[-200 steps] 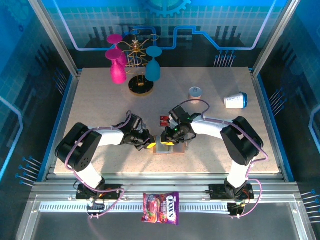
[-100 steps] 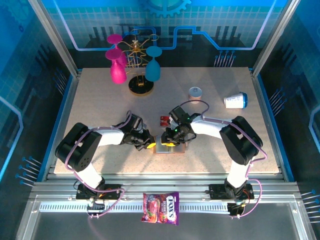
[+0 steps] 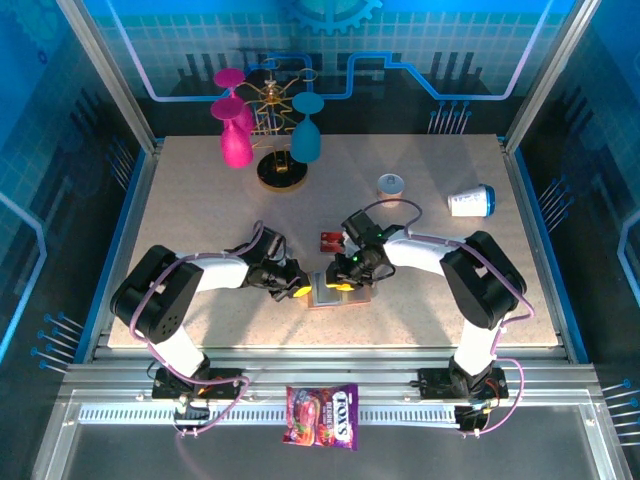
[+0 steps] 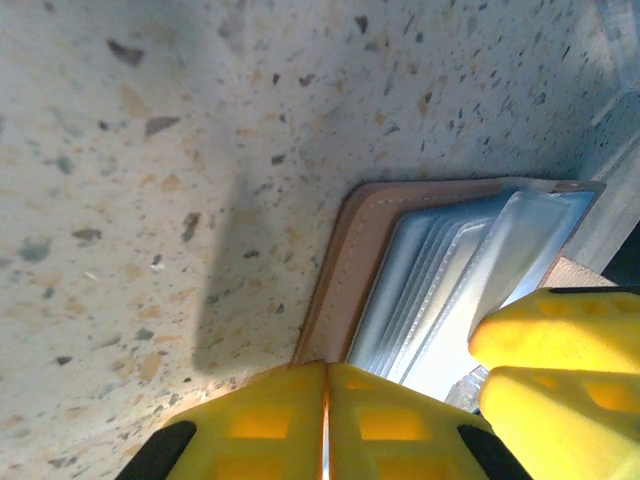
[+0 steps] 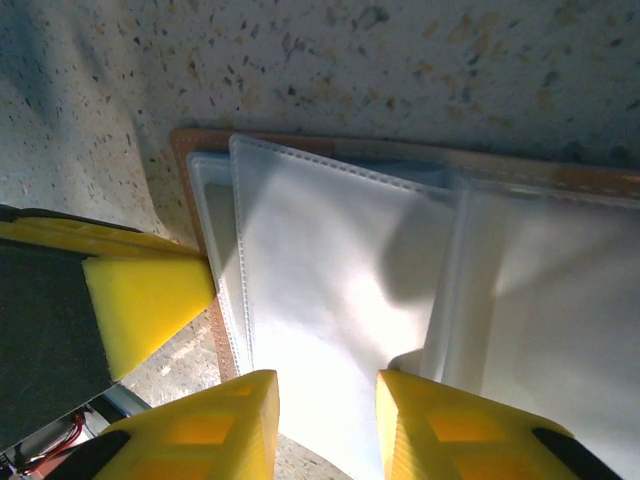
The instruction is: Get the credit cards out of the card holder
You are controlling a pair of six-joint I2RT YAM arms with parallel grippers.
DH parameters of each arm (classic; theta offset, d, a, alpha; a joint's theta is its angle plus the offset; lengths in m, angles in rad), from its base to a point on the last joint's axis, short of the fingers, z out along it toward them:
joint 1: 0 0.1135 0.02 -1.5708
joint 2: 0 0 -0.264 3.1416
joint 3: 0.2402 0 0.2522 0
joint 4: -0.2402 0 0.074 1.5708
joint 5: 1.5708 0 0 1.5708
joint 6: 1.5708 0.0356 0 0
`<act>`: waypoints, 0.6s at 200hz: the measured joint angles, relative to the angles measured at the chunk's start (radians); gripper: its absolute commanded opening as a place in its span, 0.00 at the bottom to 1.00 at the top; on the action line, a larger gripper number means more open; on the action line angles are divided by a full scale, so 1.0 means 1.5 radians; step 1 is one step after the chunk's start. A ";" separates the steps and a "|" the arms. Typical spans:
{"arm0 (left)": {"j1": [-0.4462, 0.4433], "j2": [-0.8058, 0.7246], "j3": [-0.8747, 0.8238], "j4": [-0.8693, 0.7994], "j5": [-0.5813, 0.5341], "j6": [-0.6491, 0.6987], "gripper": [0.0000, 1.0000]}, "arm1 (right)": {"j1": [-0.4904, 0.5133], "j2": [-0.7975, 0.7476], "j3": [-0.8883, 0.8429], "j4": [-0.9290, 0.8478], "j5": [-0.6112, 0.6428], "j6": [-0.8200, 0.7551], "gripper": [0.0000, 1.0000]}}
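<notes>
From above, the card holder [image 3: 338,297] lies open on the surface [image 3: 200,200], at six o'clock from the middle and near the front edge. Red credit cards [image 3: 331,240] rest loose at twelve o'clock from the holder, apart from it. The left end effector [image 3: 303,290] meets the holder's nine o'clock edge. The right end effector [image 3: 343,284] hangs over its sleeves.

At the left wrist, we see that end effector's fingers pressed together and empty. Their tips sit at the holder's tan border, and the grey-blue sleeves fan away toward three o'clock.

At the right wrist, the fingers stand partly spread, straddling the near edge of a pale sleeve. We cannot tell whether they touch it, nor whether a card sits inside.

We judge the step in hand to be drawing a card out of a sleeve. To do it well, we would have the left pin the border flat so the holder cannot slide. The right should close on the card's edge alone, not on the sleeve's film. It should then pull straight along the opening, low and slow, since the floppy sleeves could lift with the card.
</notes>
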 measured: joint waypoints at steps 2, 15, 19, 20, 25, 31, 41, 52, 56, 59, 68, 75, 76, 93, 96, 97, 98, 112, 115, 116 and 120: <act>0.000 0.000 0.000 -0.001 0.000 0.001 0.10 | -0.001 0.000 -0.001 0.001 0.000 0.000 0.33; 0.000 0.000 0.002 -0.005 0.000 0.006 0.10 | -0.004 0.000 -0.005 0.002 -0.001 0.000 0.33; 0.000 0.000 0.002 -0.006 0.000 0.007 0.10 | -0.005 0.000 -0.007 0.003 -0.001 0.000 0.33; 0.000 0.000 0.003 -0.006 0.000 0.007 0.10 | -0.005 0.000 -0.007 0.003 -0.001 0.000 0.33; 0.000 0.000 0.004 -0.009 0.000 0.008 0.10 | -0.006 0.000 -0.008 0.003 -0.001 0.000 0.33; 0.000 0.000 0.005 -0.013 0.000 0.009 0.10 | -0.007 0.000 -0.010 0.004 -0.001 0.000 0.33; 0.000 0.000 0.007 -0.016 0.000 0.010 0.10 | -0.009 -0.002 -0.012 0.005 -0.001 0.000 0.33; 0.000 0.000 0.009 -0.019 -0.001 0.010 0.10 | -0.010 -0.004 -0.016 0.006 -0.002 0.000 0.33; 0.000 0.001 0.009 -0.020 -0.001 0.012 0.10 | -0.011 -0.004 -0.016 0.006 -0.003 -0.001 0.33; 0.000 0.001 0.010 -0.021 -0.001 0.012 0.10 | -0.012 -0.004 -0.017 0.006 -0.003 -0.001 0.33; 0.000 0.003 0.011 -0.022 -0.001 0.012 0.10 | -0.013 -0.004 -0.017 0.006 -0.005 -0.003 0.32; 0.000 0.003 0.013 -0.023 -0.001 0.012 0.10 | -0.014 -0.004 -0.017 0.006 -0.007 -0.005 0.32; 0.000 0.004 0.013 -0.024 -0.001 0.012 0.10 | -0.014 -0.004 -0.017 0.006 -0.008 -0.005 0.32; 0.000 0.005 0.020 -0.034 -0.003 0.015 0.10 | -0.018 -0.004 -0.020 0.008 -0.019 -0.010 0.32; 0.000 0.005 0.022 -0.035 -0.003 0.016 0.10 | -0.019 -0.004 -0.020 0.009 -0.020 -0.011 0.32; 0.000 0.005 0.022 -0.035 -0.003 0.016 0.10 | -0.019 -0.004 -0.020 0.009 -0.021 -0.011 0.32; 0.000 0.006 0.023 -0.036 -0.003 0.017 0.10 | -0.019 -0.004 -0.020 0.009 -0.021 -0.012 0.32; 0.000 0.008 0.036 -0.052 -0.005 0.026 0.10 | -0.021 -0.004 -0.021 0.011 -0.030 -0.017 0.31; 0.000 0.008 0.039 -0.055 -0.006 0.028 0.10 | -0.022 -0.004 -0.022 0.012 -0.033 -0.017 0.31; 0.000 0.008 0.039 -0.056 -0.006 0.028 0.10 | -0.022 -0.004 -0.022 0.012 -0.033 -0.018 0.31; 0.000 0.008 0.045 -0.062 -0.008 0.031 0.10 | -0.022 -0.004 -0.022 0.012 -0.035 -0.018 0.31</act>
